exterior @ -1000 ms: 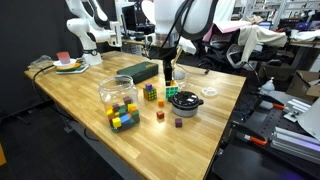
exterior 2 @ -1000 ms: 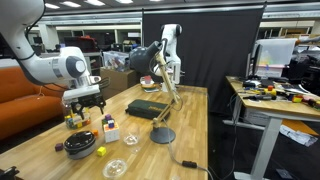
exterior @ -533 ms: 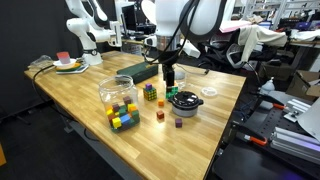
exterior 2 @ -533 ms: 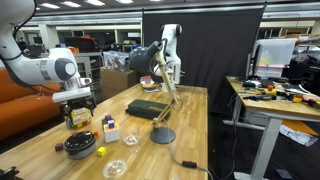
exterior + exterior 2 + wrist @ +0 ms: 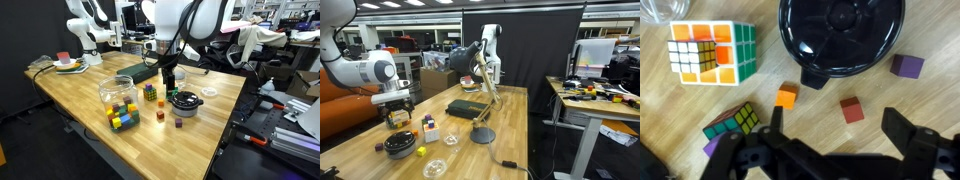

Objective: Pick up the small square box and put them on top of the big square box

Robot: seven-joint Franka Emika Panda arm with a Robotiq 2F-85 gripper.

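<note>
Hovering over the table, arm reaching straight down: gripper (image 5: 836, 124), jaws spread wide, holding nothing. Small red cube (image 5: 850, 109) just beside black pot (image 5: 840, 35); dark green box (image 5: 138, 71) beyond the pot.

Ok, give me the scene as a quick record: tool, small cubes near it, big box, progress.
tool: open, empty, over the table next to the black pot
orange cube: on the wood, ahead of the tool, touching nothing
red cube: on the wood, apart from the orange cube
purple cube: on the wood beside the pot
big box: dark green, flat on the table, no cube seen on its lid
jar: clear, holds coloured cubes
progress: nothing gripped
</note>
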